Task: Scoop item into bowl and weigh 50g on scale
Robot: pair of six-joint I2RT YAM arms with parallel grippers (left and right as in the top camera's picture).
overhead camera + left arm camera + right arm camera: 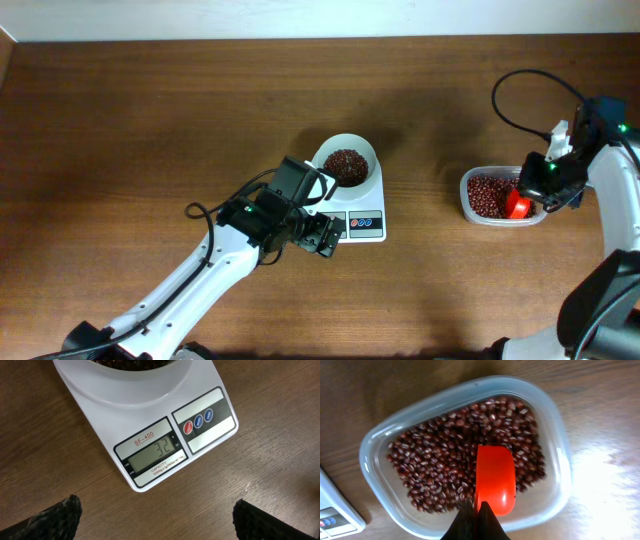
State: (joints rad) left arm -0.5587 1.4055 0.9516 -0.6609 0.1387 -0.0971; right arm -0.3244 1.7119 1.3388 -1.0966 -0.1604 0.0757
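A white bowl (347,166) holding reddish-brown beans (345,165) stands on the white scale (366,216). In the left wrist view the scale (150,420) shows its grey display (152,452) reading 32 beside three round buttons. My left gripper (326,238) hovers open just in front of the scale; its dark fingertips (55,520) stand wide apart over bare wood. My right gripper (479,520) is shut on the handle of an orange-red scoop (495,480), which sits over the beans (445,465) in the clear tub (555,445).
The clear plastic tub (468,190) sits at the right of the wooden table, close to the right arm. A black cable (520,85) loops above the right wrist. A corner of the scale (335,515) shows at the lower left of the right wrist view.
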